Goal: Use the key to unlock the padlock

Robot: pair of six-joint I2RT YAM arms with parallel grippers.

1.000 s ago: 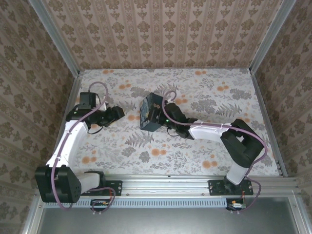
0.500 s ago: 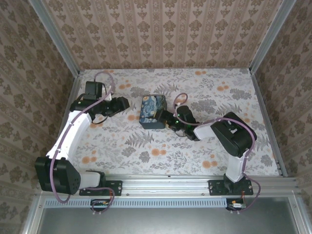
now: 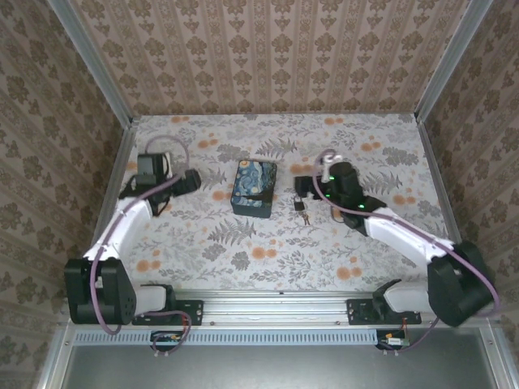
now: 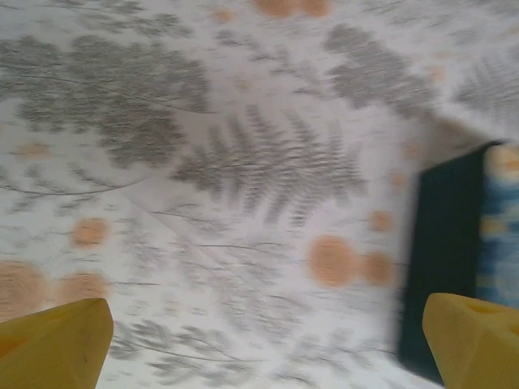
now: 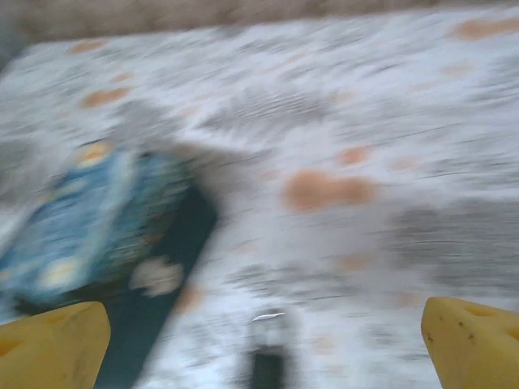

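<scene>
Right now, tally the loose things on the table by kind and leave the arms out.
blue tin: 1
padlock: 1
key: 1
Total: 3

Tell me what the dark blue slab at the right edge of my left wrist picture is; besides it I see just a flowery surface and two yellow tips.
Observer: It is a blue tin with a swirly starry print on its lid, lying flat on the table.
Operator: So where is the lock?
Observer: The padlock lies on the table beyond the tin, on the right arm's side, apart from the tin.
Operator: And its key?
Observer: The key lies close beside the padlock, on the side nearer the arm bases; it is too small to tell whether the two touch.
</scene>
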